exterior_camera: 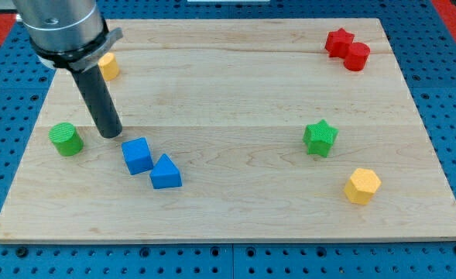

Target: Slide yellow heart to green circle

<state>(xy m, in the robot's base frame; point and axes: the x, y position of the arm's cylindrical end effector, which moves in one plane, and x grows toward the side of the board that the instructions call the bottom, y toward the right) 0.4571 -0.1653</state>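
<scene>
The yellow heart (pixel 108 66) lies near the view's top left, partly hidden behind the arm's grey housing. The green circle (pixel 66 139) stands at the view's left edge of the board, below the heart. My tip (pixel 110 133) rests on the board just right of the green circle and well below the yellow heart, touching neither. The rod rises from the tip up and to the left.
A blue cube (pixel 137 155) and a blue triangle (pixel 165 172) lie just below and right of my tip. A green star (pixel 320 138) and a yellow hexagon (pixel 362 186) are at the right. A red star (pixel 338 41) and a red cylinder (pixel 357 56) sit top right.
</scene>
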